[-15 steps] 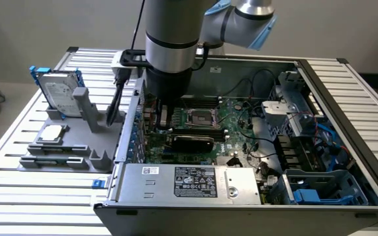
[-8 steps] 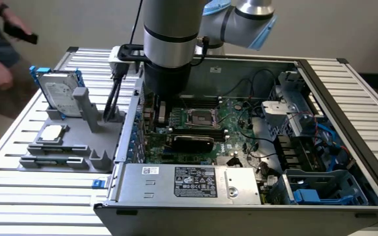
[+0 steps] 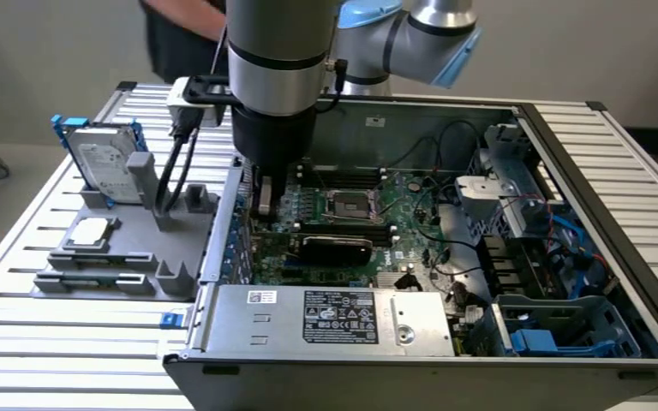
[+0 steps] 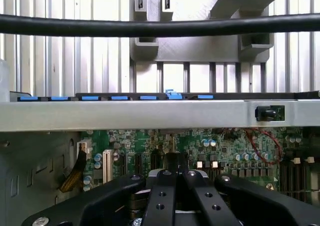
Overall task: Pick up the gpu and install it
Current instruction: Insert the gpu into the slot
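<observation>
Robot gripper (image 3: 265,190), jaws fully closed, nothing visibly held, hovering over the motherboard (image 3: 352,214) inside the open computer case (image 3: 603,257).

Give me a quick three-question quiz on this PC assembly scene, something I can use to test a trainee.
1. True or false: the hand is down inside the open computer case, above the motherboard.
2. Multiple choice: the hard drive in its blue frame is A) standing in the gray holder beside the case, B) lying flat on the motherboard, C) gripped in the hand.
3. Short answer: are the hand's fingers open or shut?

Key: 1 true; 2 A; 3 shut.
</observation>
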`<control>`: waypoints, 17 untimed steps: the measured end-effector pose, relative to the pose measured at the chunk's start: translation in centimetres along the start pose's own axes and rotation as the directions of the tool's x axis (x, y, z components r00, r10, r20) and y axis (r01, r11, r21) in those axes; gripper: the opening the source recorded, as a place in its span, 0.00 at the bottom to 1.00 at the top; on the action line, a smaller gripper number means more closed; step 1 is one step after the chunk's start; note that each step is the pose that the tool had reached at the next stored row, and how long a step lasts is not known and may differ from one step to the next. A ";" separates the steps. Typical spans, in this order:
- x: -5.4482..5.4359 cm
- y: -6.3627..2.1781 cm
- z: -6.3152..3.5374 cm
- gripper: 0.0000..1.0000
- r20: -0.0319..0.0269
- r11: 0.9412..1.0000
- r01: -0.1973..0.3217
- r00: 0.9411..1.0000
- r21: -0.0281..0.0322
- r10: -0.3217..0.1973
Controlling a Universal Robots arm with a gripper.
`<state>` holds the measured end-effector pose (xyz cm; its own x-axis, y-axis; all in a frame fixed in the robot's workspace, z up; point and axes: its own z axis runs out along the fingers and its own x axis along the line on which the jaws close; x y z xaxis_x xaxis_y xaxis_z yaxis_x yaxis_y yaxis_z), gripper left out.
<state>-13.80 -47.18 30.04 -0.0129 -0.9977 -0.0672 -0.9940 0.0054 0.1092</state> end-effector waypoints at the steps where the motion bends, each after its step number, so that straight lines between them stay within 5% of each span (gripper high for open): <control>1: 0.0 0.08 -0.02 0.11 0.000 1.000 0.000 1.000 -0.001 0.000; 7: 0.0 0.42 -0.02 0.11 -0.002 1.000 -0.001 1.000 -0.007 0.001; 14: 0.0 0.79 0.01 0.11 -0.002 0.999 -0.003 1.000 -0.032 0.003; 17: 0.0 0.83 -0.04 0.11 -0.003 0.999 -0.004 1.000 -0.035 0.003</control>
<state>-14.62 -47.22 30.17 -0.0159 -0.9978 -0.0640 -0.9895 0.0065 0.1443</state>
